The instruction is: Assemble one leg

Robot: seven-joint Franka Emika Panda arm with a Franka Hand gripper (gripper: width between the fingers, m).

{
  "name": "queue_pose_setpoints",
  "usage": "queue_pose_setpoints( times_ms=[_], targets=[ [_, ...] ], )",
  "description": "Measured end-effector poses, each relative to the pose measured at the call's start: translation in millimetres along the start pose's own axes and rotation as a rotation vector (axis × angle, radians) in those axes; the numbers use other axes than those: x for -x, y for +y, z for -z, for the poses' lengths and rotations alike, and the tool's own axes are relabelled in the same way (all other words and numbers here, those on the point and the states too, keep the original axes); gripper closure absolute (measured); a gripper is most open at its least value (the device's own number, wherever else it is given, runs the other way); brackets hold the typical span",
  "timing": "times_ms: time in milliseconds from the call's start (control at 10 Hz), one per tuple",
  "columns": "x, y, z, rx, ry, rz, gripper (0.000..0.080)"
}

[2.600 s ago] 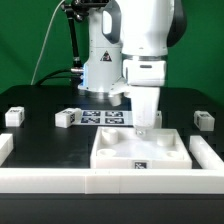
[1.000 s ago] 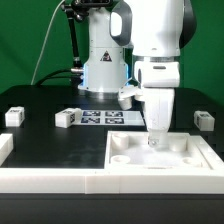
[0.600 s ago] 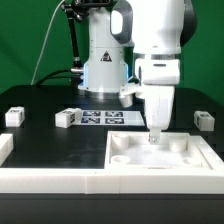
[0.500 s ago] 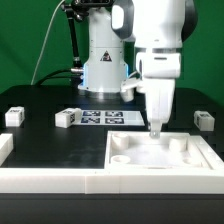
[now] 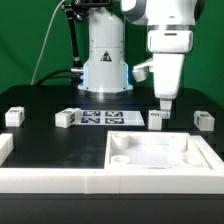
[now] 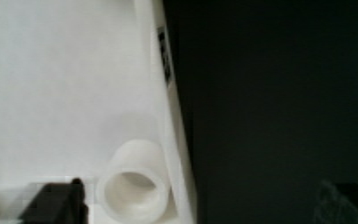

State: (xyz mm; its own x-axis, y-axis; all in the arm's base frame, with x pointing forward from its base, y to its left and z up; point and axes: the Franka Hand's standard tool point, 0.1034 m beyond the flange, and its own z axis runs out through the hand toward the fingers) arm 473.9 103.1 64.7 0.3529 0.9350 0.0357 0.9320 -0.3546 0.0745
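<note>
- the arm hung over the far side of the black table, towards the exterior view's right, with its jaws pointing straight down.
- the jaws were released: in the wrist view the two dark fingertips stood wide apart, with only panel edge and bare table between them.
- the leg, a small white block with a tag on its face, stood on the table behind the jaws, and no finger was around it.
- that leg sat just behind the far edge of the large white panel and just to the exterior view's right of the marker board.
- a second leg lay just beside the marker board's other end, a third leg stood near the table's edge on the exterior view's left, and a fourth leg stood well out on the exterior view's right.
- the panel lay flat, pushed against the white rail along the near side, with round sockets at its corners.
- the wrist view showed one such socket close to the panel's edge, and a small dark tag on that edge.
</note>
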Motion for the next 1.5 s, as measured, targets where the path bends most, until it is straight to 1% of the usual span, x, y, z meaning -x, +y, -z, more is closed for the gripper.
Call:
queue_pose_setpoints(
  times_ms=[300, 400, 500, 700, 900, 1000, 1100, 1200, 1300, 1400, 1500],
  targets=[
    [0.6, -1.1, -0.8, -0.004, 0.007, -0.239, 0.015],
    [8.8, -9.8, -5.1, -0.014, 0.035, -0.492, 0.015],
    [6.0, -21.7, -6.5, -0.018, 0.047, -0.649, 0.015],
    [-15.4, -48.8, -9.1, -0.051, 0.051, -0.957, 0.015],
    [-38.6, -67.6, -8.5, -0.08, 0.051, -1.173, 0.015],
    [-50.4, -73.9, -6.8, -0.089, 0.055, -1.248, 0.015],
    [-62.4, -81.9, -5.7, -0.095, 0.058, -1.254, 0.015],
    [-71.1, -90.3, -5.7, -0.099, 0.057, -1.235, 0.015],
    [-74.2, -94.0, -6.1, -0.101, 0.056, -1.225, 0.015],
    [-71.6, -93.0, -6.8, -0.103, 0.047, -1.222, 0.015],
    [-70.6, -93.0, -7.3, -0.111, 0.025, -1.22, 0.015]
  ],
)
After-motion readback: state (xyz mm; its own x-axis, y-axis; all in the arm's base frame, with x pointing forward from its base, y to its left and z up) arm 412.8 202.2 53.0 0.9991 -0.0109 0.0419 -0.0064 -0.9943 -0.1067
